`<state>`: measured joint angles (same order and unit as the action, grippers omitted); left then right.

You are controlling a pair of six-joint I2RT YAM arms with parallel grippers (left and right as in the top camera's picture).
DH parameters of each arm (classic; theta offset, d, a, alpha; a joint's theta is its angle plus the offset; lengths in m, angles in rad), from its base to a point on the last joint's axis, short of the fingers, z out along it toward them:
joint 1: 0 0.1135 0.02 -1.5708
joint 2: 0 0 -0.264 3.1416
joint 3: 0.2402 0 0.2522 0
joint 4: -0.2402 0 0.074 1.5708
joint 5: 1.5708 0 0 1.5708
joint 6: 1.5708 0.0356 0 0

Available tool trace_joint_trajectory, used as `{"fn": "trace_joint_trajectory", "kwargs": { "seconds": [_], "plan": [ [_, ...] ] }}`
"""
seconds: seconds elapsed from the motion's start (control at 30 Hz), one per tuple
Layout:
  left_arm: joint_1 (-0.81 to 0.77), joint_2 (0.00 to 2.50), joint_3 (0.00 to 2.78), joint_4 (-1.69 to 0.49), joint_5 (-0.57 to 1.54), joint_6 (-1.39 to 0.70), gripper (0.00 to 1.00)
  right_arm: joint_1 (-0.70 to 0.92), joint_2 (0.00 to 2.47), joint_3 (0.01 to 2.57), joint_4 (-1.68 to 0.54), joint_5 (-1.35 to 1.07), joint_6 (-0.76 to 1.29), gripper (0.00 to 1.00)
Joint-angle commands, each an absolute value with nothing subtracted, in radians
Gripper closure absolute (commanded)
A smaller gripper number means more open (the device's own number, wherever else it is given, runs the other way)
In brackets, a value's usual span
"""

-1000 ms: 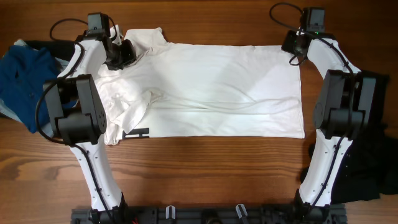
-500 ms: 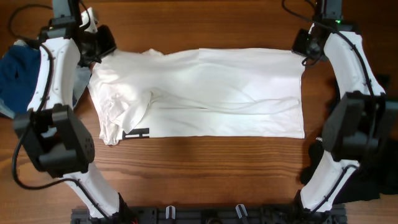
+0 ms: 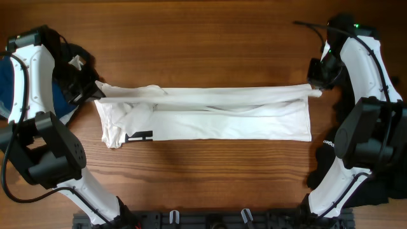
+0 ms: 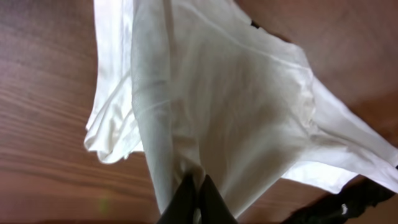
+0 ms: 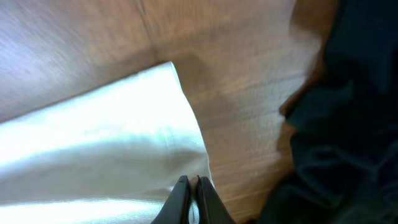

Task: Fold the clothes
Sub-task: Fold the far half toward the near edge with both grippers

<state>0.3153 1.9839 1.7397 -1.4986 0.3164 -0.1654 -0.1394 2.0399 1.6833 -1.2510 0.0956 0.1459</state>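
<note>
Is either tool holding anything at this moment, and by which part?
Both hold the white T-shirt: the left tool pinches its far edge at the left end, the right tool the same edge's right corner.

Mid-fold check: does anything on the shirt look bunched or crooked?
Yes. The white T-shirt is crumpled at its left end: the sleeve is wadded below the left gripper, and the black print pokes out at the near edge. The right end's far edge, held by the right gripper, is up off the table.
</note>
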Motion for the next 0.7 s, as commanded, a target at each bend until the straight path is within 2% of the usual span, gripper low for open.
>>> {"fn": "trace_joint_trajectory", "kwargs": {
  "seconds": [0.0, 0.3, 0.33, 0.37, 0.4, 0.43, 0.47, 0.63, 0.67],
  "plan": [
    [0.317, 1.952, 1.732, -1.543, 0.256, -0.125, 0.96, -0.142, 2.020, 1.645, -1.272, 0.125, 0.126, 0.96],
    [0.316, 1.952, 1.705, -1.606, 0.173, -0.113, 0.94, -0.144, 2.020, 1.623, -1.362, 0.165, 0.134, 0.96],
    [0.314, 1.952, 1.687, -1.599, 0.173, -0.113, 0.92, -0.144, 2.020, 1.623, -1.378, 0.164, 0.134, 0.96],
    [0.311, 1.952, 1.662, -1.588, 0.173, -0.112, 0.83, -0.144, 2.020, 1.623, -1.397, 0.161, 0.131, 0.95],
    [0.310, 1.952, 1.644, -1.577, 0.173, -0.112, 0.66, -0.144, 2.020, 1.623, -1.405, 0.161, 0.131, 0.81],
    [0.310, 1.952, 1.632, -1.566, 0.173, -0.112, 0.58, -0.145, 2.020, 1.623, -1.412, 0.161, 0.131, 0.52],
    [0.310, 1.952, 1.624, -1.558, 0.173, -0.112, 0.57, -0.144, 2.020, 1.622, -1.417, 0.161, 0.131, 0.48],
    [0.310, 1.952, 1.623, -1.553, 0.173, -0.112, 0.57, -0.145, 2.020, 1.622, -1.432, 0.162, 0.130, 0.47],
    [0.310, 1.952, 1.623, -1.547, 0.174, -0.113, 0.57, -0.145, 2.020, 1.621, -1.433, 0.162, 0.130, 0.41]
  ]
}}
